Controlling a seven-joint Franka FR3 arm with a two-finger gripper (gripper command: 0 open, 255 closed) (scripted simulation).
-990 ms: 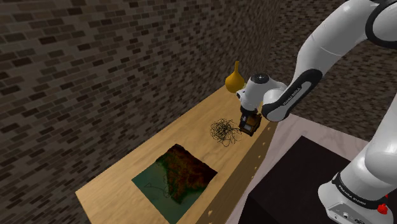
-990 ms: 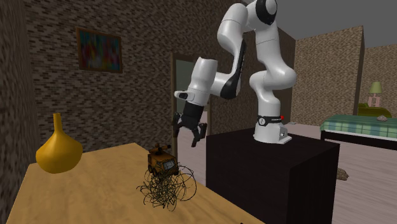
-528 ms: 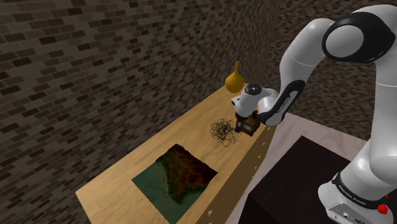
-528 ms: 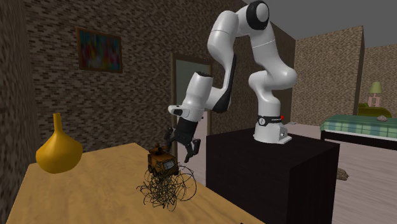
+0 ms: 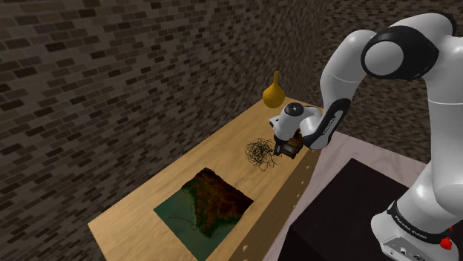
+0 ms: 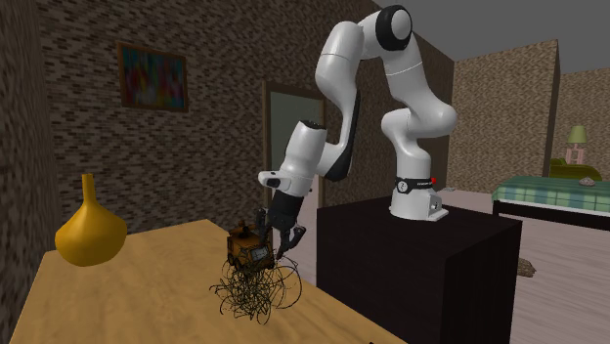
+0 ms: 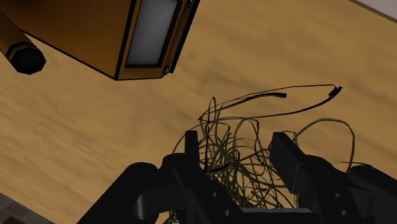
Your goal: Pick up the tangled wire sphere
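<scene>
The tangled wire sphere (image 6: 252,288) lies on the wooden table (image 5: 148,196), just beside an orange box-shaped toy (image 6: 249,251). The gripper (image 7: 235,143) hangs directly over it, its fingers apart, with the upper strands between them and apparently not clasped.

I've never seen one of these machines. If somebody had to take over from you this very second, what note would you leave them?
Gripper: open, down at the tangled wire sphere. Strands lie between its fingers but are not clasped.
Sphere: resting on the wooden table near its edge, close beside an orange boxy toy.
Done: the approach.
Left: shut the fingers on the wires and lift, probably taking care not to snag the toy.
</scene>
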